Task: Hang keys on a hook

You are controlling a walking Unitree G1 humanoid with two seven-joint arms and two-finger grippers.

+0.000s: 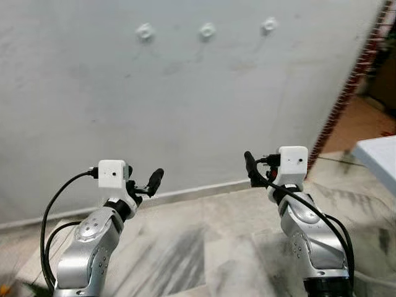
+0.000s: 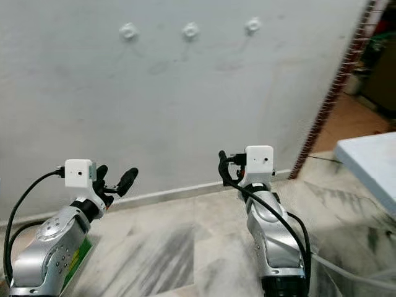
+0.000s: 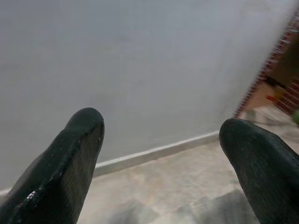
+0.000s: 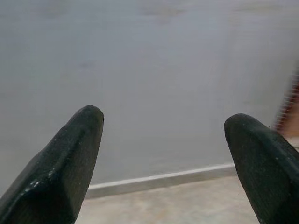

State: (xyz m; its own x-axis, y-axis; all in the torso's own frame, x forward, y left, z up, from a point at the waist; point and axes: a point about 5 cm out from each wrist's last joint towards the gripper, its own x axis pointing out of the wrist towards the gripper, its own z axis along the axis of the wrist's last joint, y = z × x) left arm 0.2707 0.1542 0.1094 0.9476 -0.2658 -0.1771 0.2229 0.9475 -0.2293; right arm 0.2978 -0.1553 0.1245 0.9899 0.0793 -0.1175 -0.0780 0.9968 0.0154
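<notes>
both left pincer point(image 3: 159, 154) and right pincer point(image 4: 161, 154) gape apart below three wall hooks point(image 1: 207, 29).

pale plaster wall point(image 1: 185, 111), marble floor point(image 1: 204, 247), brick doorway edge point(image 1: 346, 93), white table corner point(image 1: 380, 158).

A plain white wall point(image 1: 185, 111) stands ahead, and three small white hooks point(image 1: 207, 29) sit high on it in a row, well apart, with bare wall between and below them. Both claws, left point(image 1: 145, 184) and right point(image 1: 250, 168), hang spread and empty, low near the skirting. A desk point(image 1: 378, 158) corner juts in at the right, beside a brick edge point(image 1: 346, 86).
</notes>
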